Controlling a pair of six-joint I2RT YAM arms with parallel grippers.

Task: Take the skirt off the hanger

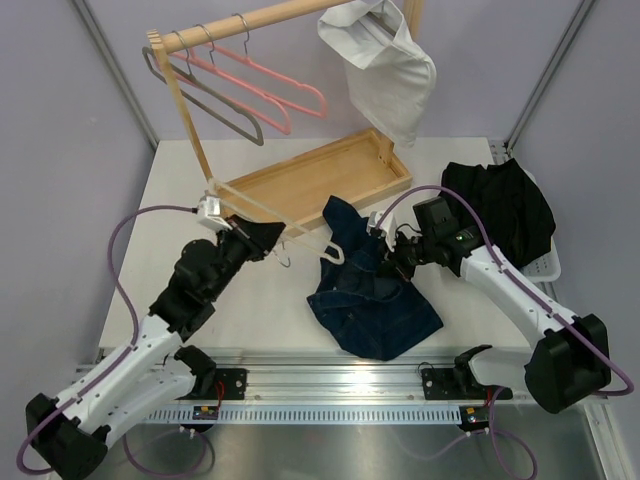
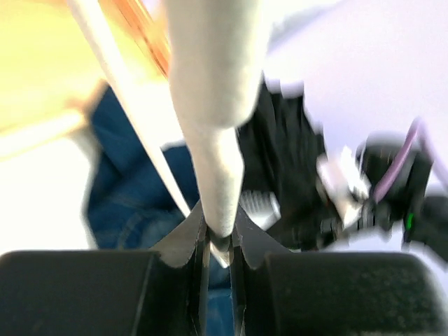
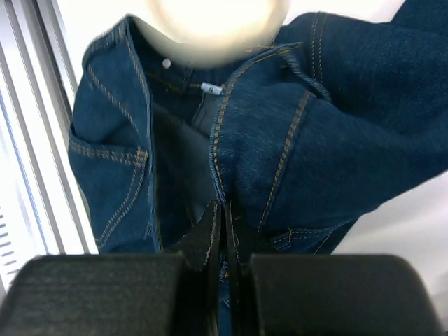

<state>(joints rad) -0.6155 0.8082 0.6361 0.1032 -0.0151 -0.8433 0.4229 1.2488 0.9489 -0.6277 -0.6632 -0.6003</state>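
while the denim skirt (image 1: 375, 295) lies crumpled on the table (image 1: 180, 180) in front of the wooden rack (image 1: 300, 180), each arm has hold of something at it. the right gripper (image 3: 224, 231) has its fingers pressed together on a thick stitched fold of the denim, with no gap showing between them. the left gripper (image 2: 220, 241) is closed down to a narrow slit around the middle of a white hanger (image 2: 210, 126), whose bar rises out of the fingers towards the camera. that view is blurred. from above, one curved white end of the hanger pokes out at the skirt's upper left edge, between the two grippers. in the right wrist view the hanger shows as a pale blur at the open waistband.

the only label on view is a small white tag (image 3: 211, 89) sewn inside the waistband, near a pale button (image 3: 166, 64); its print is too small to read. orange-gold stitching runs along the pockets and seams.

further off, pink and grey hangers (image 1: 250, 85) hang on the rack's top bar with a white garment (image 1: 385, 60) draped at its right end. a heap of black clothes (image 1: 505, 205) sits in a white basket (image 1: 548, 265) at the table's right edge.
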